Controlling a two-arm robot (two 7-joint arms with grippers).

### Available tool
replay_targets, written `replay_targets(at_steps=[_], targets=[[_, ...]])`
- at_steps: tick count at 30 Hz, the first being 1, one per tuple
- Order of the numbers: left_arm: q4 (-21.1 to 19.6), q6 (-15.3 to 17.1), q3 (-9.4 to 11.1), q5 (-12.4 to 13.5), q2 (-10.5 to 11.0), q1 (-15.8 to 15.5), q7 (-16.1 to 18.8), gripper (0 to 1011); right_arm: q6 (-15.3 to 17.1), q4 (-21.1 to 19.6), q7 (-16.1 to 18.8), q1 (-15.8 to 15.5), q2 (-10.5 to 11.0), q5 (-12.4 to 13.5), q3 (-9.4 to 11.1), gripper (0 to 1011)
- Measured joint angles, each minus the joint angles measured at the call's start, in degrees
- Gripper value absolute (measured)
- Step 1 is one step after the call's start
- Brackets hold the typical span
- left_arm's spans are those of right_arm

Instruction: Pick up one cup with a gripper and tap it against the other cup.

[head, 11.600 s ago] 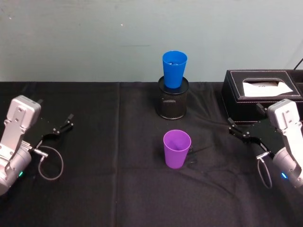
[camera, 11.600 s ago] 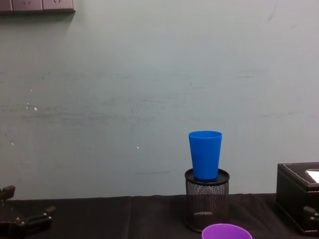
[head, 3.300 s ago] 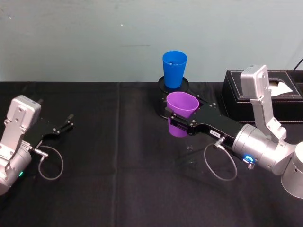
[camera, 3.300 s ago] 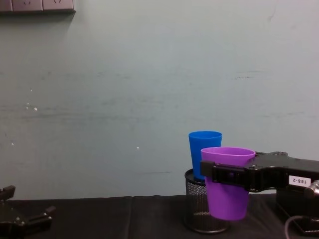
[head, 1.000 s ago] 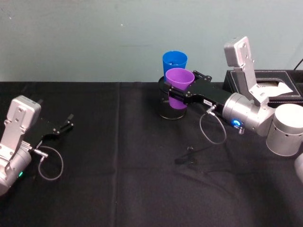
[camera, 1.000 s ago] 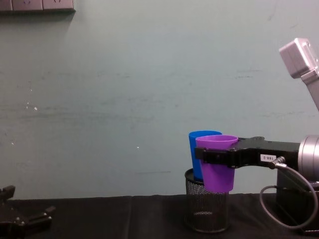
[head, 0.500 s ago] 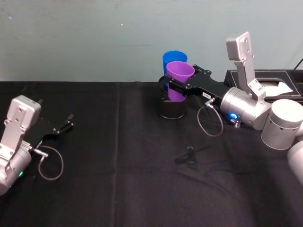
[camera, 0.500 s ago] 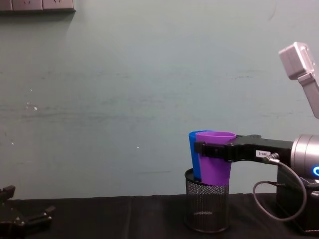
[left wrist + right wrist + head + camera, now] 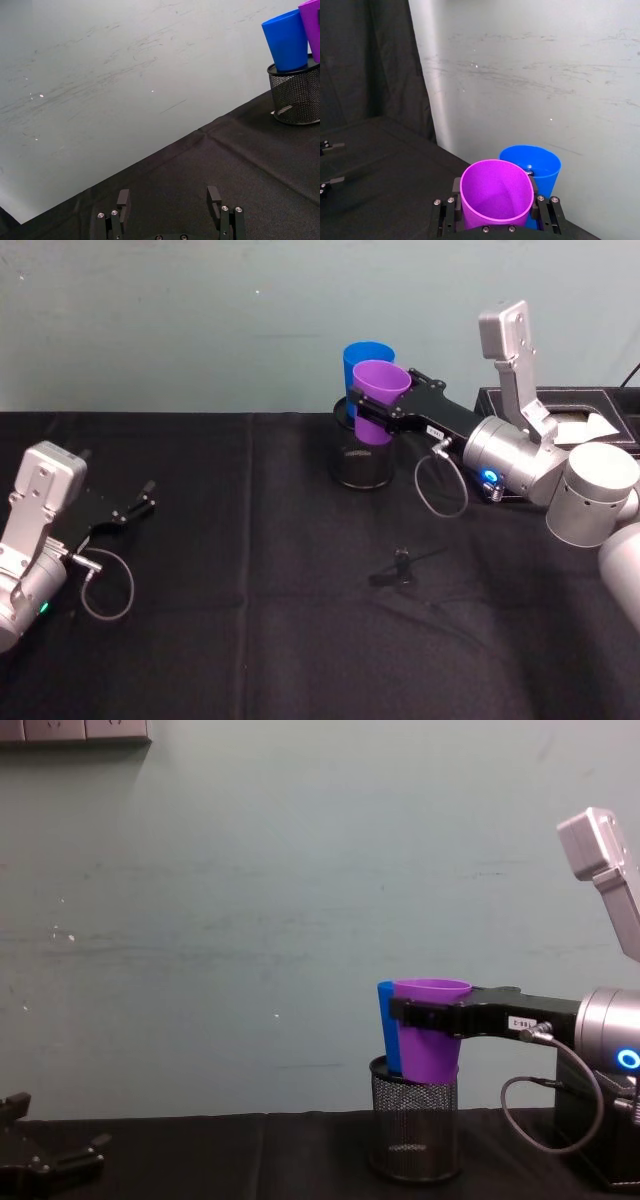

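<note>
Purple cup (image 9: pixel 380 395) hangs pinched in the right gripper (image 9: pixel 372 420) above the mesh holder (image 9: pixel 362 468), seemingly touching the blue cup (image 9: pixel 362 351) standing on it. Left gripper (image 9: pixel 135 506) waits at the left of the table (image 9: pixel 250 640), fingers spread.

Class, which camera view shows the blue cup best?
The left wrist view: the blue cup stands nearly unobstructed on the mesh pen holder. In the head, chest and right wrist views, the purple cup in the right gripper mostly hides it. The left gripper rests open, far left.
</note>
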Motion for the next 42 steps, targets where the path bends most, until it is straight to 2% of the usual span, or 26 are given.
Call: replay_targets(at_steps=[11,42], targets=[[0.0,0.0,0.0,0.0,0.0,0.0,0.0,1000,0.0,1.2,0.5,1.2,-0.6,-0.1,0.2,731],[0.0,0.0,0.0,0.0,0.0,0.0,0.0,1000,0.1,1.1,0.4,1.0,-0.5,-0.2,0.1,731]])
